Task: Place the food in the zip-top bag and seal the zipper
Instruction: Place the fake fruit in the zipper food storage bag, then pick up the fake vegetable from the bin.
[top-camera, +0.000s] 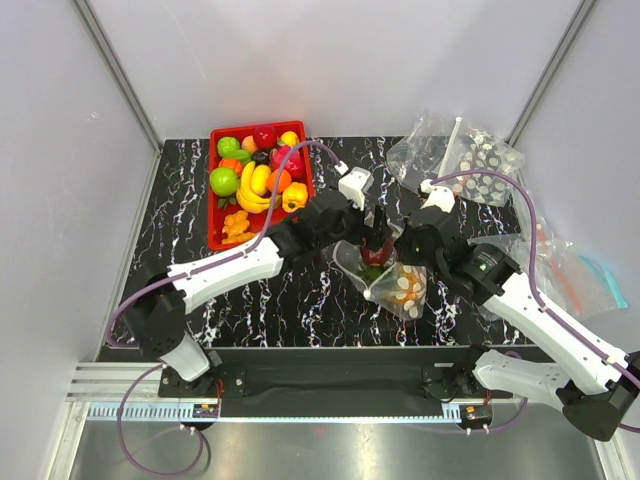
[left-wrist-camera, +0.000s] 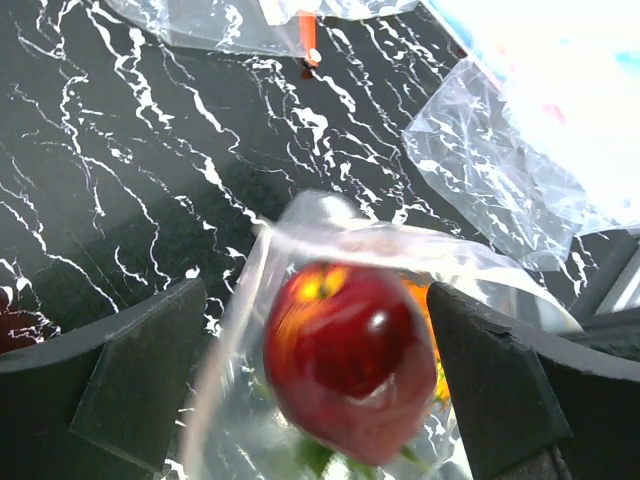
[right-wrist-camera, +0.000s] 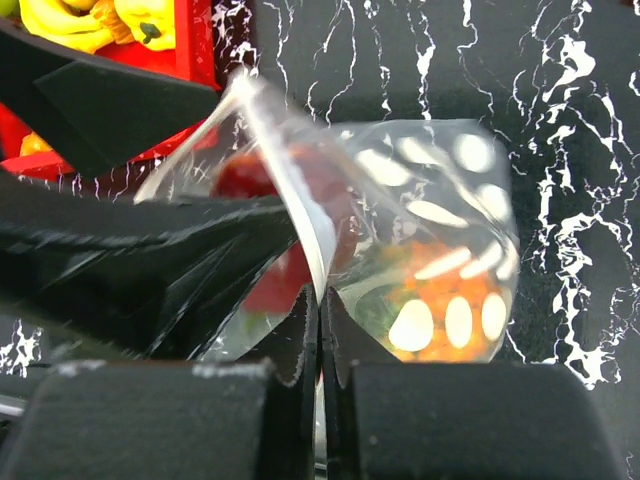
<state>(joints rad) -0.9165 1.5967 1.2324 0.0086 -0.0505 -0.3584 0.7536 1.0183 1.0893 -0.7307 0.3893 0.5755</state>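
The zip-top bag (top-camera: 398, 288) lies near the middle of the black marbled table (top-camera: 300, 310), with its mouth lifted and gaping. The right gripper (right-wrist-camera: 318, 325) is clenched on the bag's upper film edge. Its two fingers are pressed together with the plastic pinched between them, and they hold that lip up. The left gripper (left-wrist-camera: 320, 385) is released: its fingers (left-wrist-camera: 130, 385) stand wide apart on either side of the bag's mouth. Between them a red toy fruit (left-wrist-camera: 345, 360), blurred, sits inside the bag just under the zipper (left-wrist-camera: 410, 245), which arches unsealed over it. Deeper in the bag, behind the white dots, lies an orange piece (right-wrist-camera: 440, 305) with some green beside it.

Both grippers crowd close together over the bag's mouth, leaving little room there. On the bag's near side, bare table runs to the front edge, crossed only by the two arms. To the bag's left, past a little open tabletop, a red tray (top-camera: 212, 215) heaped with toy food (top-camera: 255, 180) sits close by, its far end near the table's back edge. Beyond the bag to the far right, spare clear bags (top-camera: 455, 160) are piled near the back corner. To the bag's right, more plain bags (top-camera: 580, 275) overhang the table's side edge.
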